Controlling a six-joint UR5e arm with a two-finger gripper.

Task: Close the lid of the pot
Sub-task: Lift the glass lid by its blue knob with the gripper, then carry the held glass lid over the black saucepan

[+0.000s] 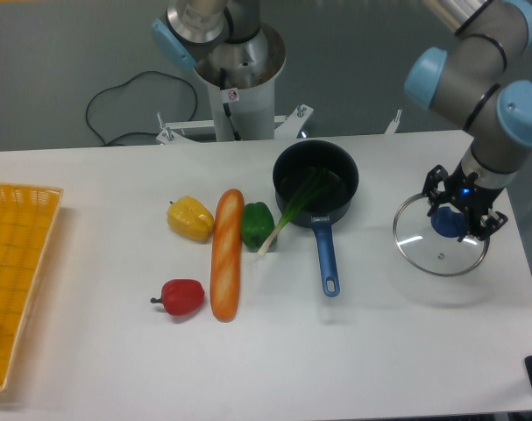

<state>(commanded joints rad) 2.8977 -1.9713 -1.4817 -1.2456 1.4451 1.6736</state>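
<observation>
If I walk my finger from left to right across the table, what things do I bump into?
Yellow basket → red pepper → baguette → green pepper → pot → pot lid, with the end effector on its knob.

One fixed camera stood high in front of the table point(379, 351), looking down; the gripper point(459, 213) worked at its right edge.
</observation>
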